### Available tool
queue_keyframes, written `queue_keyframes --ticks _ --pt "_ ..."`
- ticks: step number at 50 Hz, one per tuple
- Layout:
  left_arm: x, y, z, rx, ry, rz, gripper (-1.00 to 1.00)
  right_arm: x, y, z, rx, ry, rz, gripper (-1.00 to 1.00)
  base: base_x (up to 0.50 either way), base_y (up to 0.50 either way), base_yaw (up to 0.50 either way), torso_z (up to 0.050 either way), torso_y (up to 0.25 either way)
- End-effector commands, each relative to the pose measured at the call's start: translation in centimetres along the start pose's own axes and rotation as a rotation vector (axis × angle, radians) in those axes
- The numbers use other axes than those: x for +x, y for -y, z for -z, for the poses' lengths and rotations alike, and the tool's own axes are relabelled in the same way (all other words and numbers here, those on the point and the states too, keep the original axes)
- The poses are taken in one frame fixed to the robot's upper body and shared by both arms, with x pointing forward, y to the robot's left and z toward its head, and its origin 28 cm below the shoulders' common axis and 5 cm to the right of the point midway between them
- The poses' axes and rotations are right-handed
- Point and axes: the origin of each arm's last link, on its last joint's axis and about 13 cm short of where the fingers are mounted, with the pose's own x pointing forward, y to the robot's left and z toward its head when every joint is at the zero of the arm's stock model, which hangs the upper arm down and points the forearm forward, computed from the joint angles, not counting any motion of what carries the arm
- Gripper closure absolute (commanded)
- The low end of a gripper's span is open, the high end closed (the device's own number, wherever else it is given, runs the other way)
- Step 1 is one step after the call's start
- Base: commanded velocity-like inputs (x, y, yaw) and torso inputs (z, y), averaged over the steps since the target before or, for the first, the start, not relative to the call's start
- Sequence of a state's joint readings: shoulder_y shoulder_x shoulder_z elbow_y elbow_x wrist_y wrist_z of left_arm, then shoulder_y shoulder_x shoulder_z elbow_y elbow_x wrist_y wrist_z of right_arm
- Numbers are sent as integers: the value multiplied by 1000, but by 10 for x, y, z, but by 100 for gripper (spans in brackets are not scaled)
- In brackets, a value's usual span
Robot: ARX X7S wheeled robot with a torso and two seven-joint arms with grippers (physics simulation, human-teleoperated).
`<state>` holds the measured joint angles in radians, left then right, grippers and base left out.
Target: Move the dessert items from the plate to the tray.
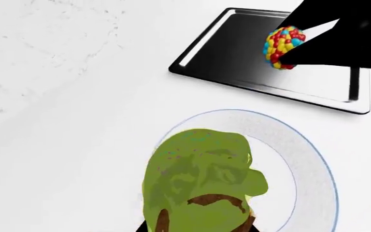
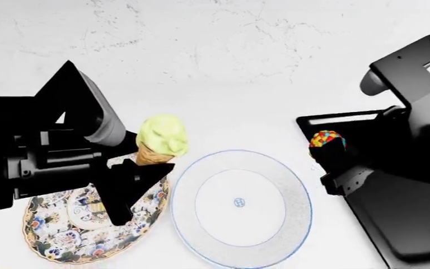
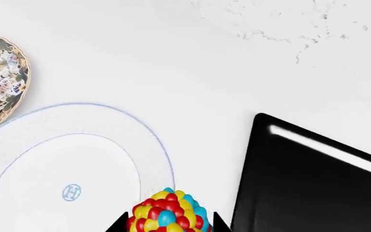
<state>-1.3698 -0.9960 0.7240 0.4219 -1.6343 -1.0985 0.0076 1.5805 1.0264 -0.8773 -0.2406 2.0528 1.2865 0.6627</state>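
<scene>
I've got the candy ball (image 2: 326, 138) pinched in my right gripper (image 2: 330, 150), jaws closed on it from both sides, and it hangs in the air right at the near edge of the black tray (image 2: 402, 224). In the right wrist view the candy ball (image 3: 167, 211) sits between the two dark fingertips, over the strip of white counter (image 3: 205, 58) between the white plate (image 3: 56, 150) and the tray (image 3: 314, 183). From the left wrist camera that same ball (image 1: 285, 47) appears in front of the tray (image 1: 237, 53), gripped by the right arm's black fingers (image 1: 340, 60).

My left gripper (image 2: 136, 171) has the ice-cream cone (image 2: 157, 143) clamped by the tan waffle part, pale green scoop on top, cone roughly upright and lifted off the surface. It hovers at the edge of the floral plate (image 2: 65, 235), just beside the blue-rimmed white plate (image 2: 237, 204). The left wrist view shows the green scoop (image 1: 202, 181) filling the foreground, with the white plate (image 1: 311, 164) under it.

The white plate lies between the floral plate and the tray, all on the white marbled counter (image 2: 223, 50).
</scene>
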Motion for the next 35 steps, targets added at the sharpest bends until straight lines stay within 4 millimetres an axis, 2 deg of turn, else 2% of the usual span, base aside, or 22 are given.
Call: queue_keyframes --ticks 1,35 --pt "-1 4 -1 -5 2 -16 100 -3 0 0 -5 6 8 100 -31 -500 0 0 0" --pt "4 2 -3 -25 11 -19 100 0 1 1 -8 -14 25 100 -17 -500 0 0 0"
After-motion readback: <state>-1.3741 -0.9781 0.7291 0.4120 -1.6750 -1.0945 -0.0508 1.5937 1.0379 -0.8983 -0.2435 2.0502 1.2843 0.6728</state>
